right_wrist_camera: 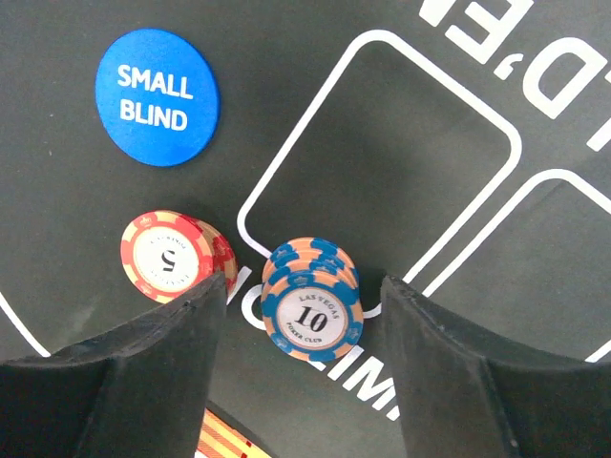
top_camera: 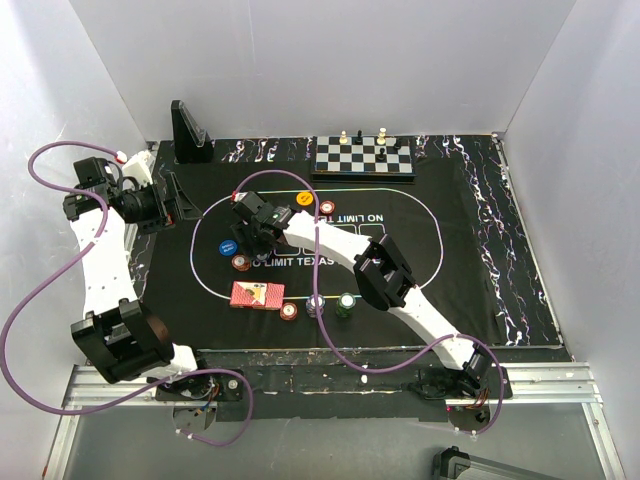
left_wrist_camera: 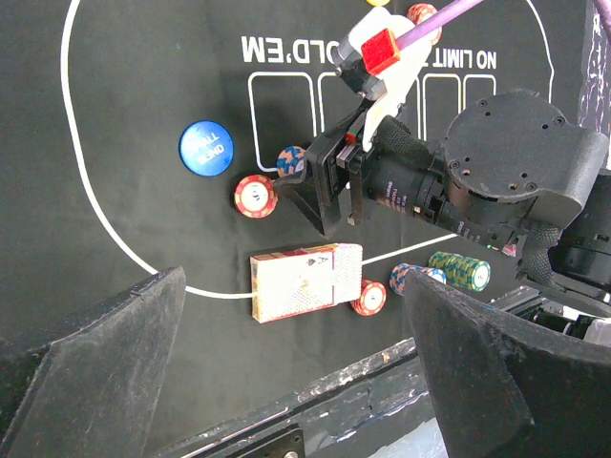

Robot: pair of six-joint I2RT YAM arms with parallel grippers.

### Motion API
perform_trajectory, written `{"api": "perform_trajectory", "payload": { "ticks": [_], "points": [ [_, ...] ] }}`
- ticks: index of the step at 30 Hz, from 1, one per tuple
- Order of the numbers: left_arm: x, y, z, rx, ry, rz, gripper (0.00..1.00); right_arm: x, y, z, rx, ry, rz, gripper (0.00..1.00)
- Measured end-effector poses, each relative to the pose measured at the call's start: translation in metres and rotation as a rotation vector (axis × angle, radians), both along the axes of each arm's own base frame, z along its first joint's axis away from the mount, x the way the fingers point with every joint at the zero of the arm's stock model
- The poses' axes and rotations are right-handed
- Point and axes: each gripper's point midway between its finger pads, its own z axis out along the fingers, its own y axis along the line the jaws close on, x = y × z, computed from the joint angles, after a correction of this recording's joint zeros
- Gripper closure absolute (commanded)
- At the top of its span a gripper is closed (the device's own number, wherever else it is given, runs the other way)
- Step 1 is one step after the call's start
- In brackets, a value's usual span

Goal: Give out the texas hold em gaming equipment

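My right gripper is open and low over the mat, its fingers on either side of a short blue-and-orange "10" chip stack without touching it. A red "5" chip stack lies just left of the left finger, and the blue "SMALL BLIND" disc beyond. The red-backed card deck lies near the mat's front edge, with a red chip, a blue-white stack and a green stack to its right. My left gripper is open and empty, raised at the left. No triangular marker shows.
An orange chip and a red chip lie at the far side of the printed oval. The chessboard with pieces stands at the back. A black stand is at the back left. My right arm spans the mat's centre.
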Motion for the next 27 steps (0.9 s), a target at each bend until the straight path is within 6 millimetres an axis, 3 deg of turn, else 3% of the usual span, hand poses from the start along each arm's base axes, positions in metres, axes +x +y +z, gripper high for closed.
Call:
{"api": "perform_trajectory", "payload": {
  "ticks": [11,15,19,22,25,27],
  "points": [
    [-0.001,-0.001,0.001,-0.009,-0.004,-0.003,0.00,0.001,-0.004,0.005,-0.014,-0.019,0.012,0.20],
    [-0.003,-0.003,0.001,-0.010,-0.004,-0.001,0.00,-0.001,-0.016,0.031,-0.024,-0.048,0.009,0.19],
    [-0.007,-0.004,0.002,-0.013,-0.007,0.004,0.00,-0.011,-0.038,0.077,-0.003,-0.081,0.009,0.18],
    [-0.010,-0.006,0.003,-0.014,-0.010,0.013,0.00,-0.030,-0.064,0.105,0.011,-0.086,0.012,0.14],
    [-0.012,-0.006,0.004,-0.009,-0.015,0.024,0.00,-0.049,-0.087,0.111,0.000,-0.077,0.016,0.13],
    [-0.012,-0.006,0.005,-0.007,-0.019,0.027,0.00,-0.065,-0.100,0.101,-0.033,-0.055,0.019,0.12]
  ]
}}
